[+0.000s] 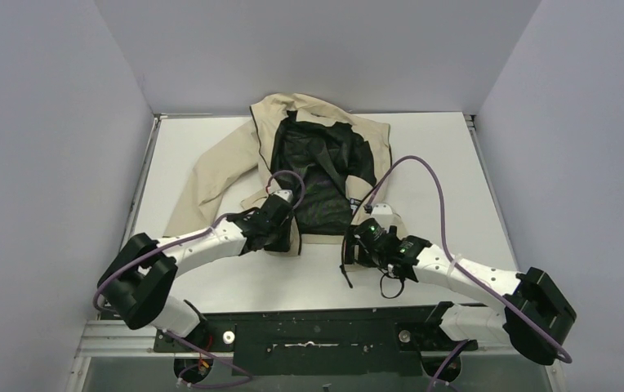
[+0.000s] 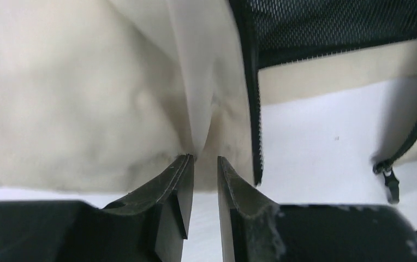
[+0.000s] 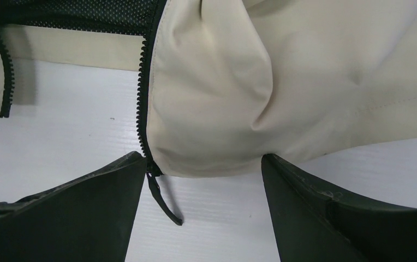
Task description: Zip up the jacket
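The beige jacket (image 1: 219, 167) lies open on the white table (image 1: 431, 175), its black mesh lining (image 1: 317, 175) facing up. My left gripper (image 1: 280, 214) sits at the bottom hem of the left front panel. In the left wrist view its jaws (image 2: 205, 161) stand a narrow gap apart, tips against a fold of beige fabric (image 2: 86, 98), with the zipper teeth (image 2: 255, 109) just to the right. My right gripper (image 3: 201, 158) is wide open around the bottom corner of the other panel (image 3: 239, 98). The zipper slider with its pull tab (image 3: 162, 202) hangs by the left fingertip (image 3: 132, 161).
Grey walls (image 1: 55, 163) close in the table on three sides. One sleeve (image 1: 198, 184) stretches toward the left edge. Purple cables (image 1: 423, 163) arch over both arms. The other panel's zipper end (image 2: 389, 177) lies on bare table across the gap.
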You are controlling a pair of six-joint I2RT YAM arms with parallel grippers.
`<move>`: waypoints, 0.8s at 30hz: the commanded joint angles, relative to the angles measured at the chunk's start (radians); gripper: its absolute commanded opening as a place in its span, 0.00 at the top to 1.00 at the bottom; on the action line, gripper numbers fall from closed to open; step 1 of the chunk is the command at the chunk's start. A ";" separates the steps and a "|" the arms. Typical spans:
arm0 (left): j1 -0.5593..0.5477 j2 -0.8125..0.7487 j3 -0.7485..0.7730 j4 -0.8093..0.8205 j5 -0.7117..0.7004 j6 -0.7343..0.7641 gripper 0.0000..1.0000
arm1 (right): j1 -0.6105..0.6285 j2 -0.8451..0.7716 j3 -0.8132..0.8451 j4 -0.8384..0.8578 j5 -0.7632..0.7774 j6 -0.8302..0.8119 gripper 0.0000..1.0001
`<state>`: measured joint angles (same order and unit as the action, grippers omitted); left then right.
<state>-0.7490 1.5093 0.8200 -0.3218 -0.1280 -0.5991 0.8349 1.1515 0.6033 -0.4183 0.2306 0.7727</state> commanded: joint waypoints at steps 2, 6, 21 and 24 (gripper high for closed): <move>-0.039 -0.147 -0.033 -0.052 -0.030 -0.026 0.77 | 0.009 0.047 0.000 0.081 0.024 0.004 0.21; -0.047 -0.248 -0.048 -0.064 -0.030 -0.025 0.75 | 0.011 0.058 -0.016 0.079 0.019 -0.006 0.21; -0.048 -0.365 -0.040 -0.106 -0.025 -0.015 0.71 | 0.013 0.111 -0.028 0.070 -0.016 -0.084 0.22; -0.047 -0.361 -0.041 -0.104 -0.026 -0.012 0.71 | 0.017 0.118 -0.028 0.081 -0.038 -0.098 0.22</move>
<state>-0.7933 1.1652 0.7689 -0.4404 -0.1471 -0.6197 0.8394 1.2613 0.5755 -0.3771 0.2073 0.7071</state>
